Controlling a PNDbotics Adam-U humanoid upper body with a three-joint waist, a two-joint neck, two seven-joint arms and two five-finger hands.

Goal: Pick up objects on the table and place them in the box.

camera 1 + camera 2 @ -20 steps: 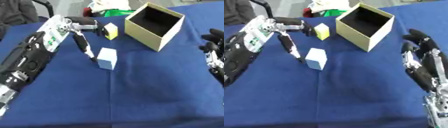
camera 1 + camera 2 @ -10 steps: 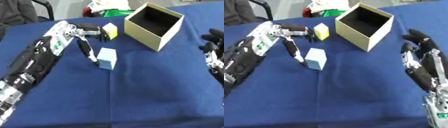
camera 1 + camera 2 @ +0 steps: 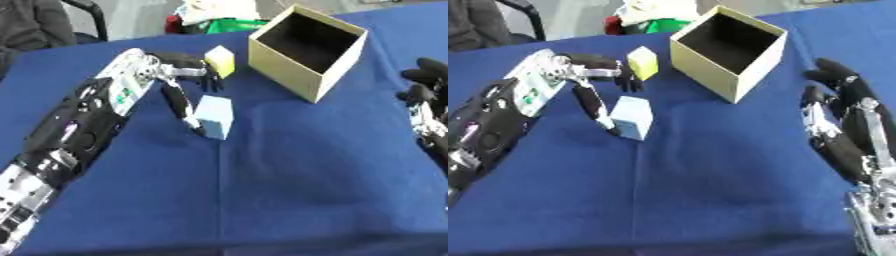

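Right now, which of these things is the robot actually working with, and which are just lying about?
Part of the job: pale blue block, yellow block, open box, left hand.

Just lying about: green and white clutter beyond the table, idle right hand.

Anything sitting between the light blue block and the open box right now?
Nothing: only bare blue tablecloth lies between the light blue block and the box, clearest in the left eye view. The yellow block sits off that line, farther back.

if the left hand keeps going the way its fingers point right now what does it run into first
Most likely the light blue block. The left hand bends its upper fingers down toward it, just short of touching. A lower finger already reaches down beside the light blue block. Depth is hard to judge.
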